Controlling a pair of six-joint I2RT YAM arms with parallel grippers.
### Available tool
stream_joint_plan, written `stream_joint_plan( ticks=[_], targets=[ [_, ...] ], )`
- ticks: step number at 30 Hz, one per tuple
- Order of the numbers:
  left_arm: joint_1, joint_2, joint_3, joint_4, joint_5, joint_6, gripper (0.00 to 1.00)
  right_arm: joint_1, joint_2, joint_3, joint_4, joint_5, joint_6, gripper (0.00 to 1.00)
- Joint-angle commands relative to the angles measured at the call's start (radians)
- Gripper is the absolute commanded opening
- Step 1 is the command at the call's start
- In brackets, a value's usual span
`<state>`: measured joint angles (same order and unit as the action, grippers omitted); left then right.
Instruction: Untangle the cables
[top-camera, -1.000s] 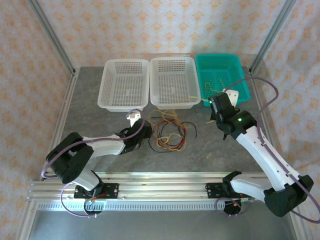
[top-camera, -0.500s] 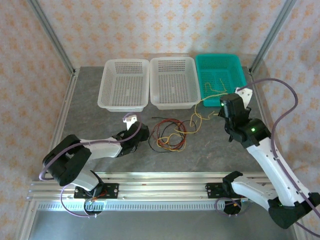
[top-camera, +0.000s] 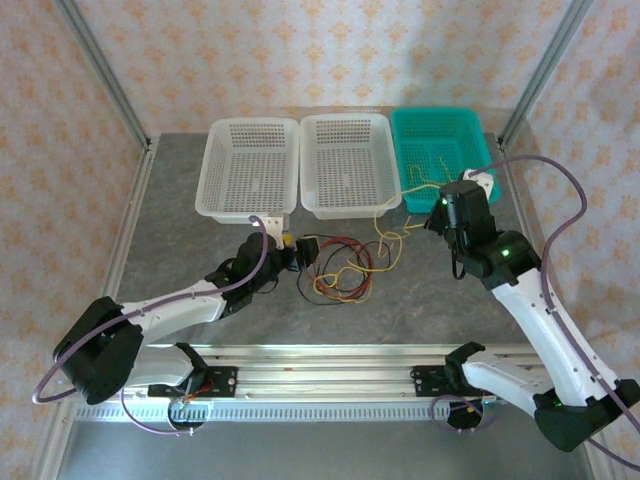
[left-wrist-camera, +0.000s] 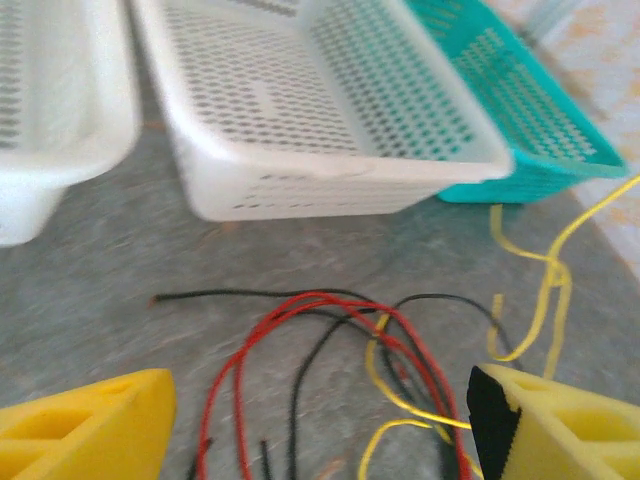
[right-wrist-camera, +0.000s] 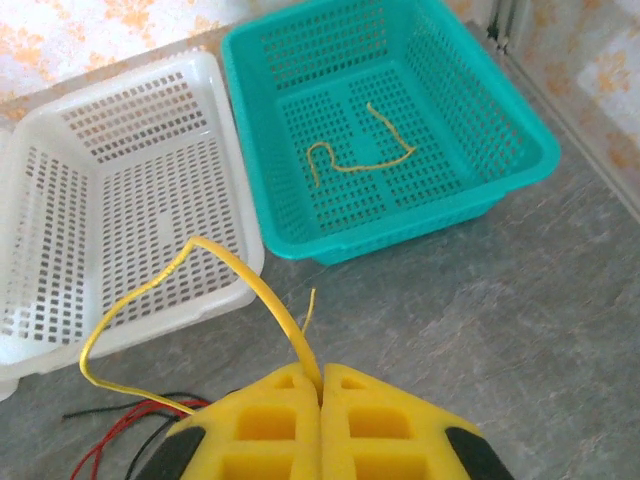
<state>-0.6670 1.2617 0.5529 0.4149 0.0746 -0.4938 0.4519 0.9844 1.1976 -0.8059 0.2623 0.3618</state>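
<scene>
The cables (top-camera: 340, 270) lie as a tangle of red, black and yellow loops on the grey table in front of the middle white basket. My left gripper (top-camera: 297, 250) sits at the tangle's left edge, open, its yellow fingers (left-wrist-camera: 90, 430) either side of a red cable (left-wrist-camera: 300, 310) and a black cable (left-wrist-camera: 230, 294) without touching them. My right gripper (right-wrist-camera: 321, 385) is shut on a yellow cable (right-wrist-camera: 250, 280), which arcs from the tangle (top-camera: 395, 235) up to the right gripper (top-camera: 440, 220), held above the table near the teal basket's front. Another yellow cable (right-wrist-camera: 350, 165) lies inside that basket.
Three baskets stand in a row at the back: two white baskets (top-camera: 250, 212) (top-camera: 345, 210) and the teal basket (top-camera: 425, 205) on the right. Metal frame posts rise at the table's back corners. Purple-grey arm cables loop beside each arm.
My left gripper has reached forward to the tangle and opened wider. My right gripper has drawn the yellow cable out of the tangle to the right, toward the teal basket.
</scene>
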Motion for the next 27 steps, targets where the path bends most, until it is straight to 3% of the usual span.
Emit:
stream_joint_plan(
  ticks=[1, 15, 27],
  targets=[
    [0.006, 0.033, 0.043, 0.074, 0.160, 0.069, 0.78, -0.011, -0.016, 0.048, -0.045, -0.080, 0.045, 0.00],
    [0.006, 0.101, 0.062, 0.207, 0.261, 0.018, 0.76, -0.018, -0.050, 0.217, -0.092, -0.177, 0.049, 0.00],
    [0.006, 0.103, 0.138, 0.170, 0.179, 0.000, 0.78, -0.018, -0.068, 0.176, 0.063, 0.058, 0.045, 0.00]
  ],
)
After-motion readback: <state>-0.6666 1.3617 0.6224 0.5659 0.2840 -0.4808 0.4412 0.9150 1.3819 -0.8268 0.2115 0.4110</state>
